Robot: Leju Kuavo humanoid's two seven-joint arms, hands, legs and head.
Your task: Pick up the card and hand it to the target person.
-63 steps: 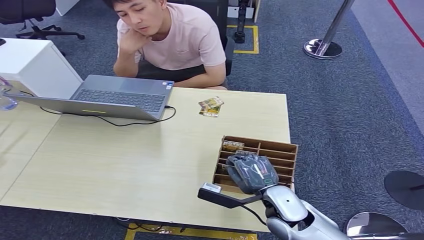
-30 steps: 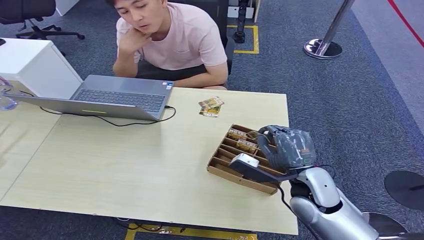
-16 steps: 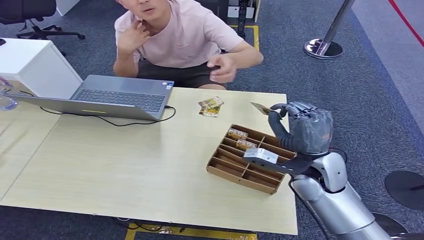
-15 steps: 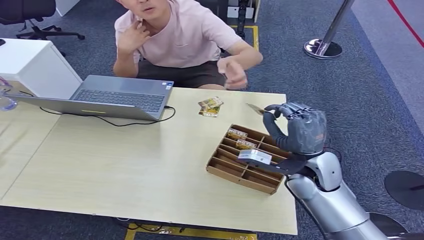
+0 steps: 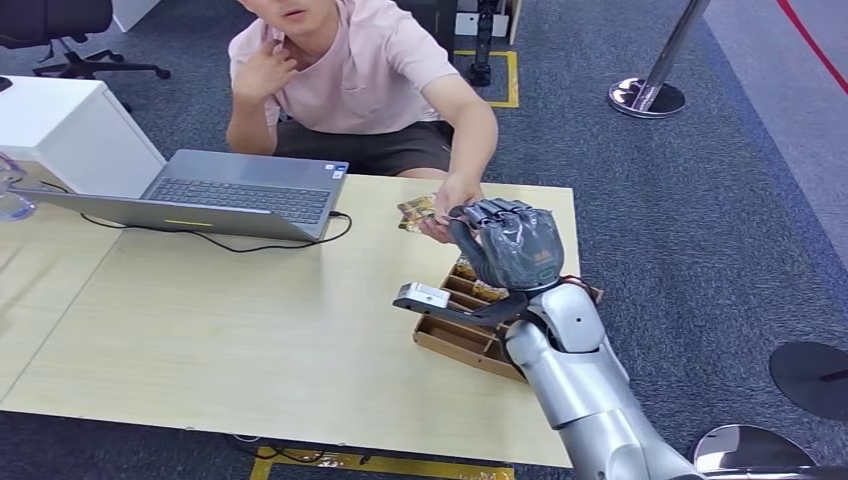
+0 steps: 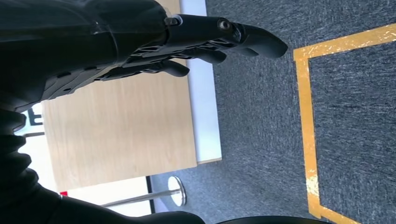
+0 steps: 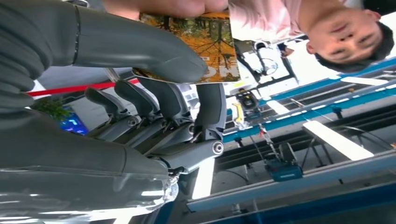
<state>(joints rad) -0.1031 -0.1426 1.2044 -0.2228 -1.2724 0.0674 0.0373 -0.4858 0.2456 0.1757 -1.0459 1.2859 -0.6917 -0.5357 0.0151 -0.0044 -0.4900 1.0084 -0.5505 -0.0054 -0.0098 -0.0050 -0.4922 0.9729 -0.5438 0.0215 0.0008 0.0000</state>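
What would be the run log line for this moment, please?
phase: handover | right hand: pinches card | person's hand: touches card | left hand: holds nothing

Premises present as an office or demonstration hall. Evidence: light wood desk (image 5: 250, 330) bearing an open laptop (image 5: 215, 195) with cable, black swivel chair (image 5: 60, 30), white cabinet (image 5: 70, 130), grey carpet tiles with yellow floor tape (image 6: 306, 130), chrome queue stanchion (image 5: 655, 70), person seated at the desk (image 5: 350, 75).
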